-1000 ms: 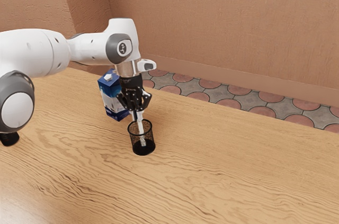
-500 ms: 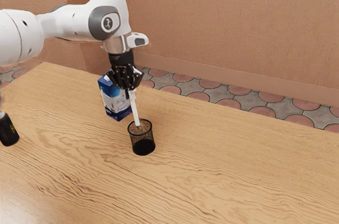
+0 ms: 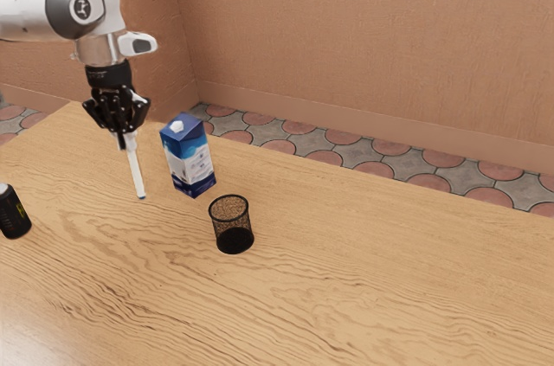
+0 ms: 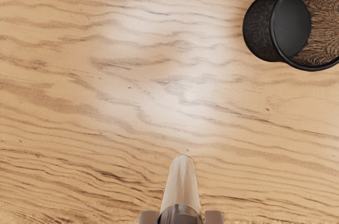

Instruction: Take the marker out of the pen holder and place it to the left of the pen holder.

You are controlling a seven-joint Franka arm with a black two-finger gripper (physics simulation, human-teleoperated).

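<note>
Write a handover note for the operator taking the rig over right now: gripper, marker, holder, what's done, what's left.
Gripper: shut on the marker, which hangs slightly tilted over the table.
Pen holder: upright on the table, with nothing in it. The marker is off toward the exterior view's left of it.
Nearby: blue-and-white carton, standing; black can at the exterior view's left edge.
Done: marker out of the holder.
Left: set it down to the left of the holder, then release. I'd lower gently and mind the carton.
</note>
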